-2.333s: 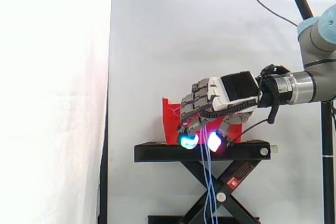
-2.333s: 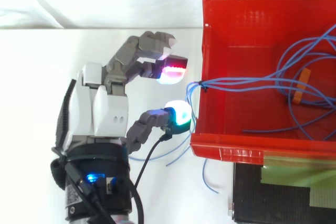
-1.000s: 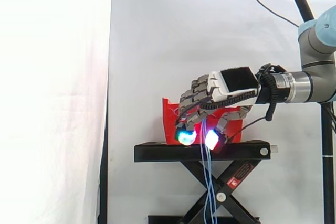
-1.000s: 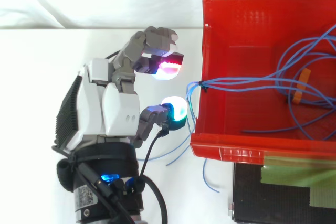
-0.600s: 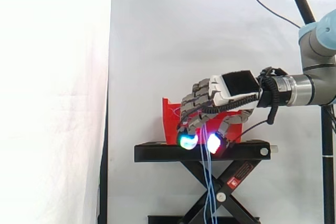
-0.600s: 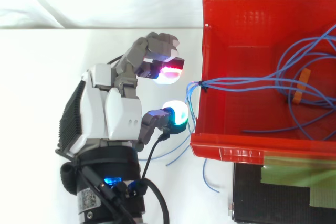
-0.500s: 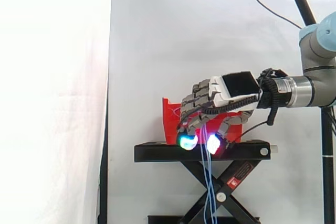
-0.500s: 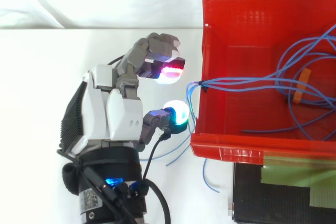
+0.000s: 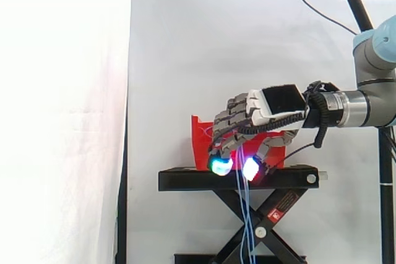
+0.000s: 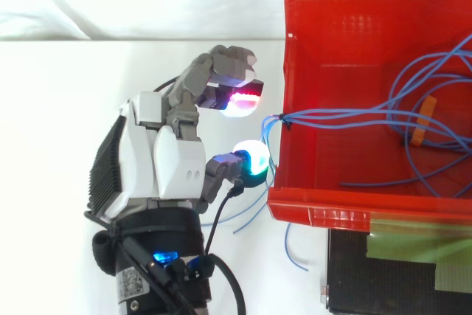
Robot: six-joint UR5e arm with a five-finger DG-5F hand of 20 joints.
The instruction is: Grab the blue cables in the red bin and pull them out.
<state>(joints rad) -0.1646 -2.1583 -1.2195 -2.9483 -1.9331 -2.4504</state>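
side view: level, well back, looking across the hand (image 9: 272,106) to the red bin (image 9: 199,143) behind it | top view: close overhead, looking down | shared: hand, bin wall nearest it, blue cables (image 10: 346,116)

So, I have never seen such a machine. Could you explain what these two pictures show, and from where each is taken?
It is a robot arm with a mechanical hand at its end. One picture is taken from the side, level with the work; the other from above, looking down. A red bin stands on a black stand before a white curtain. Blue cables lie in the bin; some run over its wall and hang down in front of the stand. The hand is outside the bin, where the cables come over. Whether it grips them I cannot tell.
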